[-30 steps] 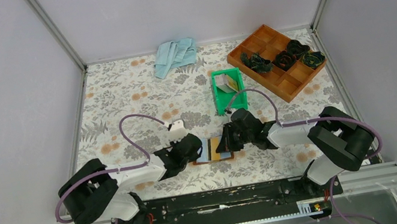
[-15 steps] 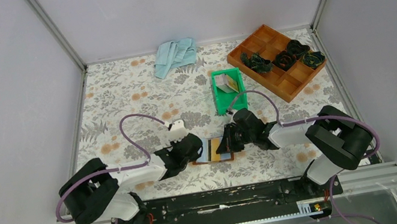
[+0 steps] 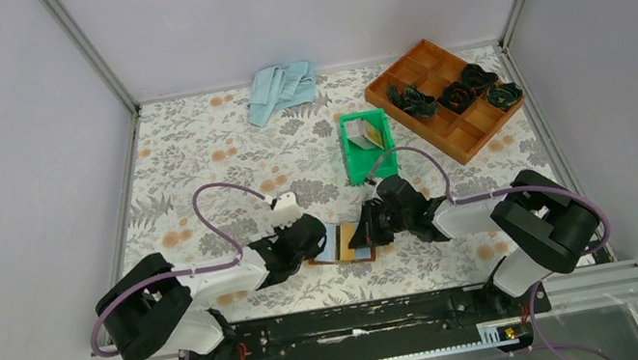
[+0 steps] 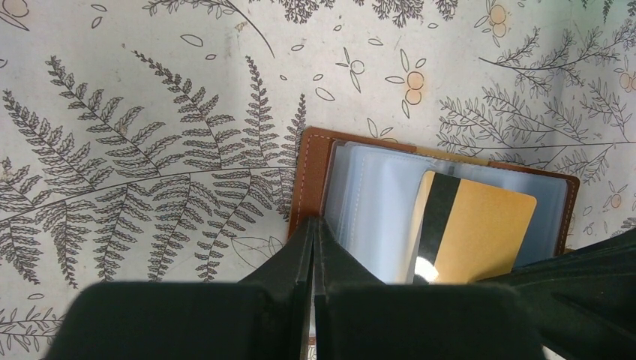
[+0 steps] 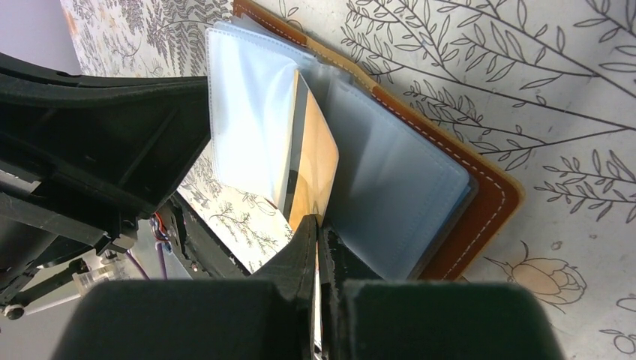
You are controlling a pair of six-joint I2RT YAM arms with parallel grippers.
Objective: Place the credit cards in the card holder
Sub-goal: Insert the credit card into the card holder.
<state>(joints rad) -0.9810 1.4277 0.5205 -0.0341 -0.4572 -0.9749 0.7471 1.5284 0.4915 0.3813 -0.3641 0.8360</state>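
Okay, left arm first. The left tool (image 4: 313, 225) has its fingers pressed flat together with nothing visible between them. In the wrist view the tips sit at the 9 o'clock side of the card holder (image 4: 309, 169), right at the brown edge where the clear sleeves start. From above, the tool comes at the holder from its 9 o'clock side.

A light blue cloth (image 3: 282, 88) lies crumpled at 12 o'clock on the bench (image 3: 193, 152), by the far edge and well apart from the rest.

The card holder lies open at bench 6 o'clock, near the front edge, between the two tools. Its brown leather faces down and the clear plastic sleeves face up. A gold credit card (image 5: 313, 161) with a dark stripe sits among the sleeves, tilted up on edge. Cannot tell whether it is inside a pocket or just between two leaves.

The right tool (image 5: 316, 225) has its fingers clamped on the near corner of that card and reaches in from the holder's 3 o'clock side.

A green bin (image 3: 353, 160) stands at about 12 o'clock from the right tool, near it, with a small box-like item inside. A wooden tray (image 3: 432, 58) sits at bench 2 o'clock in the far right corner, with dark bundles (image 3: 458, 96) in several compartments.
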